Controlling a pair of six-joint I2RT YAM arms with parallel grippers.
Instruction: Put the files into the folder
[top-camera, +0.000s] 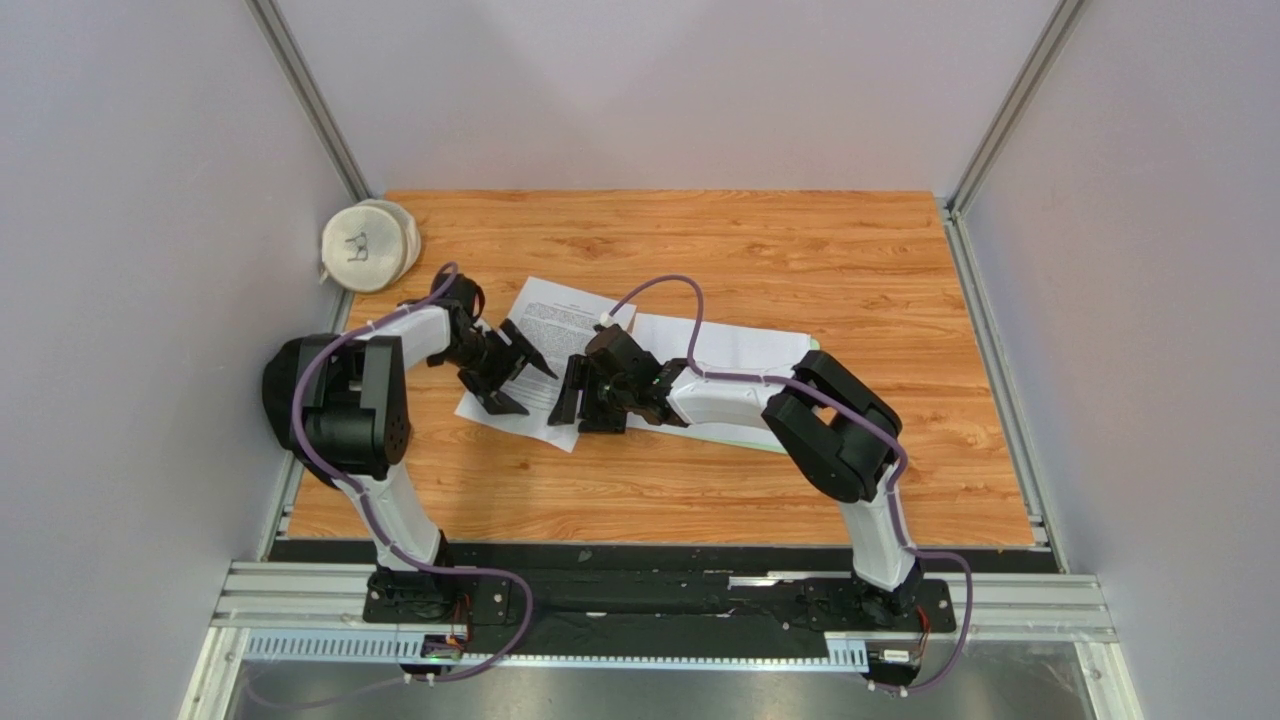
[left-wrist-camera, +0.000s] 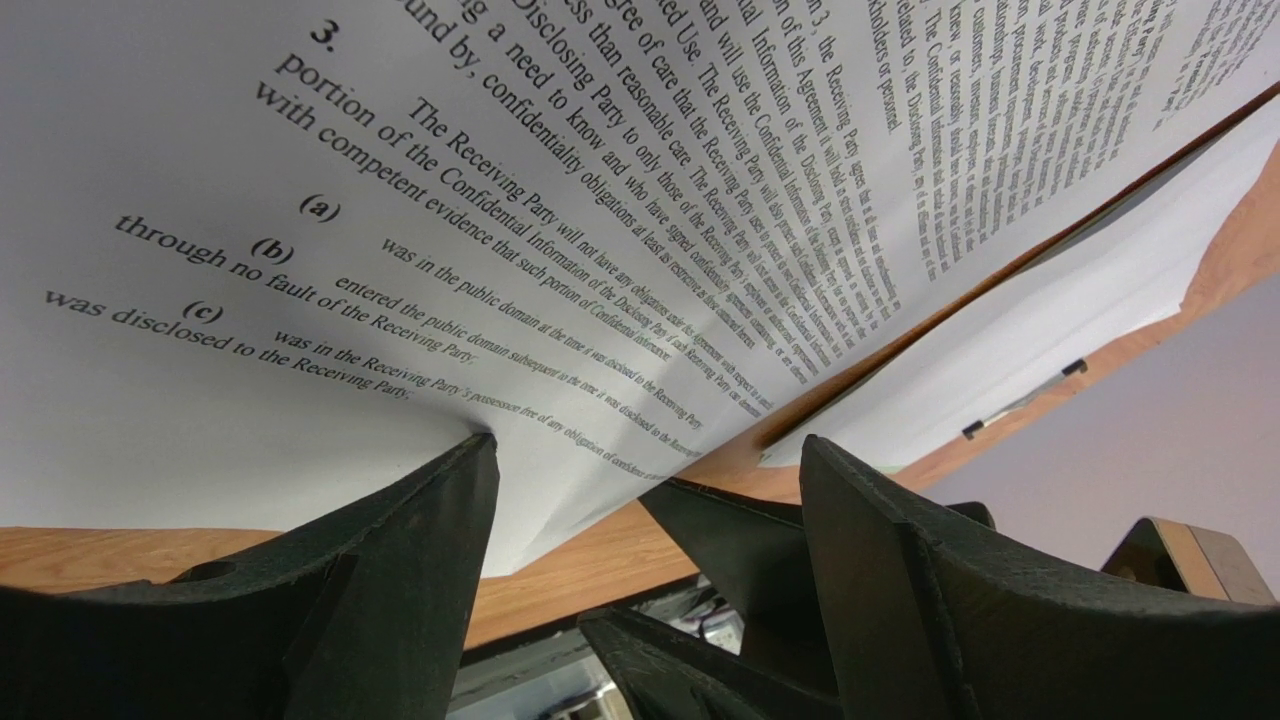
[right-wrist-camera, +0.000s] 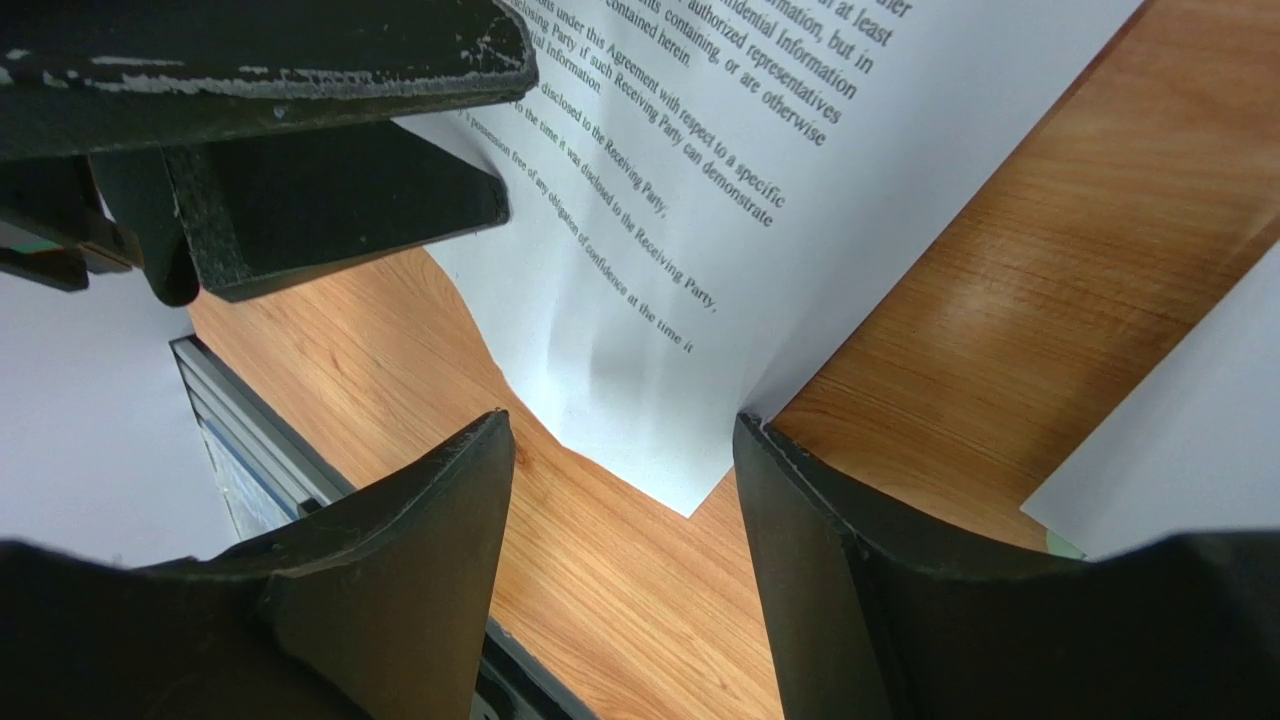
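Note:
One printed sheet of the files (top-camera: 553, 338) lies flat on the wood, left of centre. My left gripper (top-camera: 514, 380) stands open at its near left edge. In the left wrist view one fingertip (left-wrist-camera: 469, 458) touches the sheet (left-wrist-camera: 526, 195), and the other stands apart over bare wood. My right gripper (top-camera: 583, 408) is open just right of it, facing the sheet's near corner (right-wrist-camera: 676, 375), which lies between its jaws. The pale green folder (top-camera: 747, 440) lies under the right arm with white sheets (top-camera: 751, 353) on it, and its clip (left-wrist-camera: 1022, 402) shows.
A white round object (top-camera: 368, 243) sits at the table's back left corner. Grey walls close the table on three sides. A metal rail (top-camera: 661, 600) runs along the near edge. The two grippers stand close together, the left's fingers (right-wrist-camera: 301, 90) filling the right wrist view's top left.

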